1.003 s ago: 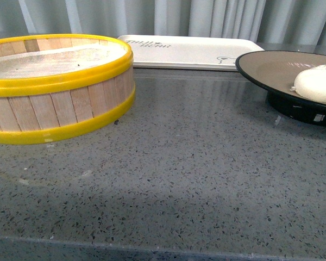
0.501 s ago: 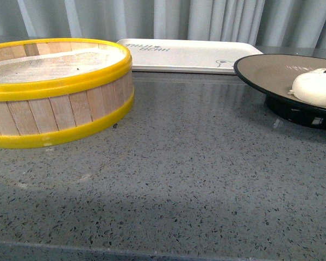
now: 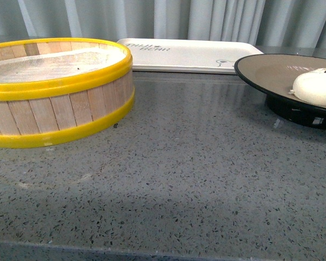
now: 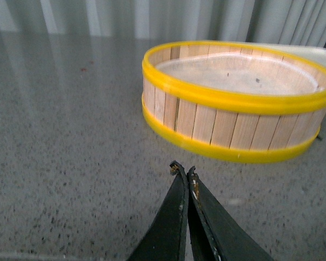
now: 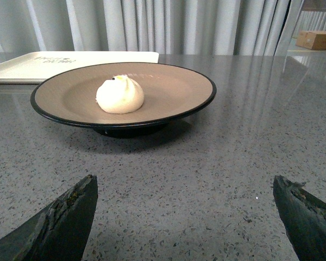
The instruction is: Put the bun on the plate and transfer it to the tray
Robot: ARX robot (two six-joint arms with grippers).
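Observation:
The white pleated bun (image 3: 315,87) lies in the tan plate with a black rim (image 3: 271,68) at the right of the front view. Both also show in the right wrist view, the bun (image 5: 119,95) near the middle of the plate (image 5: 174,87). The cream tray (image 3: 190,53) lies behind, against the curtain, and its corner shows in the right wrist view (image 5: 54,62). My right gripper (image 5: 185,187) is open and empty, low over the counter, a short way from the plate. My left gripper (image 4: 183,169) is shut and empty, near the steamer basket (image 4: 233,103).
The yellow-rimmed wooden steamer basket (image 3: 54,89) stands at the left of the grey speckled counter (image 3: 195,174). A grey curtain (image 3: 206,19) closes the back. A cardboard box (image 5: 317,39) sits far off in the right wrist view.
The front view has shifted slightly since a second ago, so the basket and plate sit a little differently in frame. Nothing else has moved in the last half second.

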